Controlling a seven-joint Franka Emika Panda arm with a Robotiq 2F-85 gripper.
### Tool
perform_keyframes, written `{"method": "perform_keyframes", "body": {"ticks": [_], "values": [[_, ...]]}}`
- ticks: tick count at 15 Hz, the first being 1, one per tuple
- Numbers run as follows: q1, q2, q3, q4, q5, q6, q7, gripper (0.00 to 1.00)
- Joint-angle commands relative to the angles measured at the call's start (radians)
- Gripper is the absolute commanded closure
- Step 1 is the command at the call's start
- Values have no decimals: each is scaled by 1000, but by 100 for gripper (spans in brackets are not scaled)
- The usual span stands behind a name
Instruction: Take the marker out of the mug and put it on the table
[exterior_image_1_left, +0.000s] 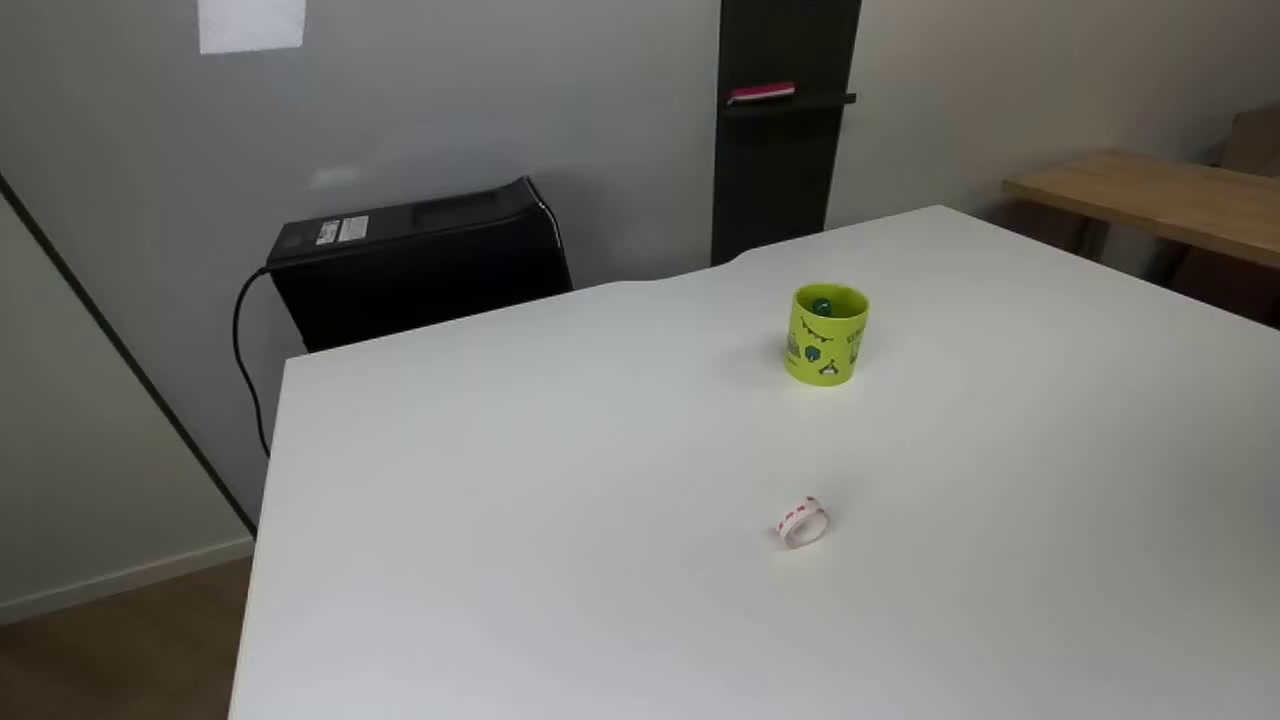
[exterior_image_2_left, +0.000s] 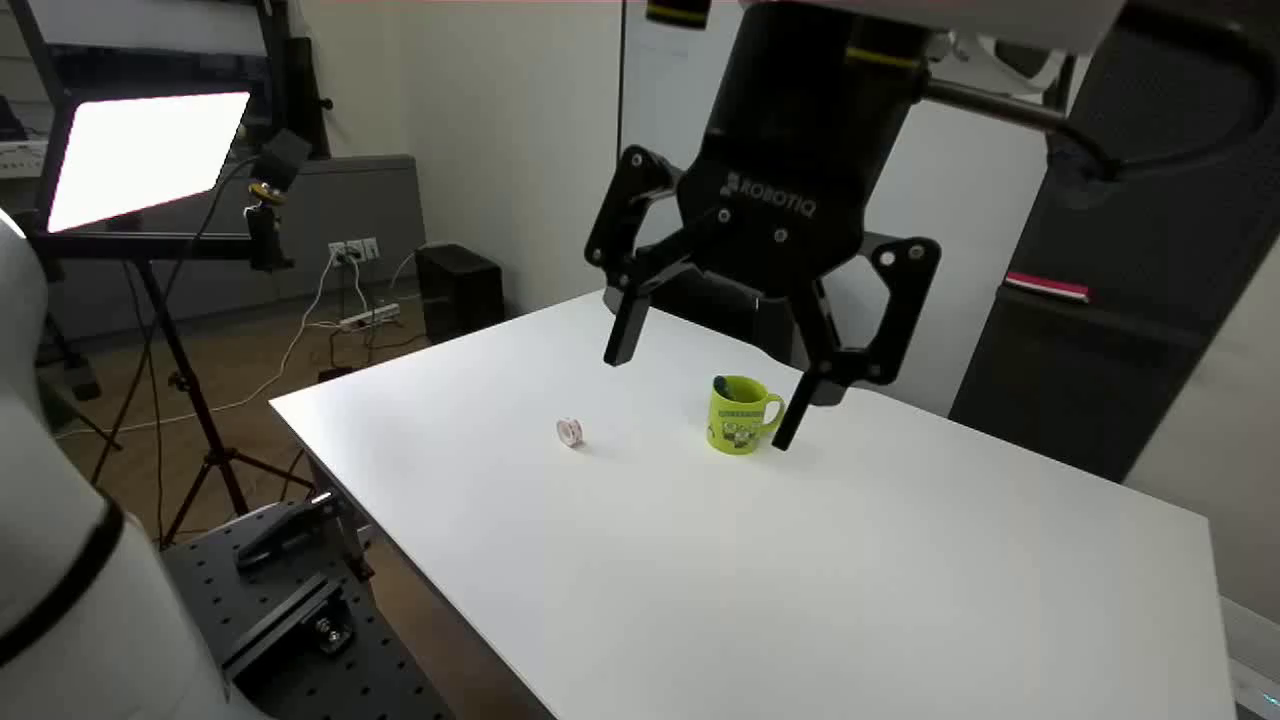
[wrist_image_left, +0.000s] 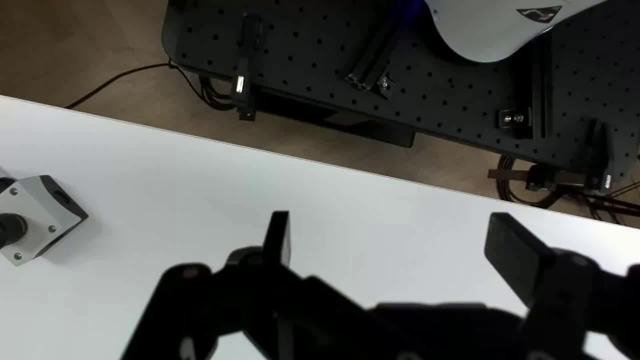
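While the dark, round-ended marker (exterior_image_1_left: 822, 307) sits in the lime-green cylindrical mug (exterior_image_1_left: 823, 348), we see a pink-and-white tape ring (exterior_image_1_left: 797, 516) apart from it on the white matte tabletop (exterior_image_1_left: 520, 500), and, above, the black Robotiq gripper (exterior_image_2_left: 702, 403), jaws spread wide.

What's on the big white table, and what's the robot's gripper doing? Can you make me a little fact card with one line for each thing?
Surface: white table, plain
Container: lime-green mug, upright, with pictures on its side
Inside it: marker, dark end showing, the rest hidden
Also there: small white ring with reddish marks, apart from the mug, maybe a tape roll
Wrist view's edge: pale grey box, only partly shown
Robot part: gripper, open, holding nothing
Job: marker not yet out
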Motion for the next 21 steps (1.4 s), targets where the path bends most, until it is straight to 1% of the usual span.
{"method": "perform_keyframes", "body": {"ticks": [1, 12, 13, 16, 21], "values": [[-15, 3, 14, 2, 7, 0, -6, 0], [-15, 3, 14, 2, 7, 0, -6, 0], [-10, 7, 26, -13, -7, 9, -3, 0], [2, 7, 62, -66, -18, 60, 17, 0], [29, -2, 119, -176, -12, 254, 21, 0]]}}
